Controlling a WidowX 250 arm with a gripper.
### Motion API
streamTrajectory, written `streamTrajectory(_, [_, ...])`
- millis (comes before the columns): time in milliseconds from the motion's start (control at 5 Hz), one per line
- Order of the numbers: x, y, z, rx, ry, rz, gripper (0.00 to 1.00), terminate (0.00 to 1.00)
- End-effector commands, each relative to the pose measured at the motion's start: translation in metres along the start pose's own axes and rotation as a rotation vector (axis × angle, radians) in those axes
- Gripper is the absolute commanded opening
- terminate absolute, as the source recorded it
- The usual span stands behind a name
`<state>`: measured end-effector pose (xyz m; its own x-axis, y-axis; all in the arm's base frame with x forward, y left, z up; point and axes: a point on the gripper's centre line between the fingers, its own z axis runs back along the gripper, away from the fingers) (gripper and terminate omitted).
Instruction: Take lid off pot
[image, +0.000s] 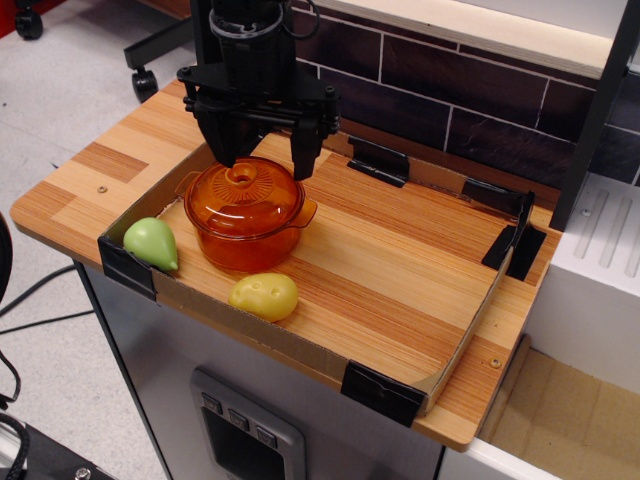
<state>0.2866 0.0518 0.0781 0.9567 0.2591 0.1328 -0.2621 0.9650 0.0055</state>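
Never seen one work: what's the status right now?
Gripper open, above the lid. Lid on the pot, untouched. Nothing in the way.

A robot lab set up as a mock kitchen

A small wood-laminate table (400, 290) carries a low cardboard wall (300, 345) taped at its corners with black tape, backed by a dark brick-pattern panel (450, 90) in the upper middle of the frame. Toy-like plastic food, a green pear (151, 243) and a yellow potato (265, 296), lies at lower left. Office-chair castors (143, 80) on grey floor show at upper left, loose cables at the left edge.
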Motion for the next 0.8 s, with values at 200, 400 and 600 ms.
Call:
streamTrajectory(200, [-0.003,0.022,-0.008,0.043,0.003,-0.003,1.0,0.0])
streamTrajectory(400, [-0.003,0.021,-0.015,0.055,0.022,0.002,1.0,0.0])
streamTrajectory(600, [-0.004,0.021,-0.018,0.062,0.021,-0.01,1.0,0.0])
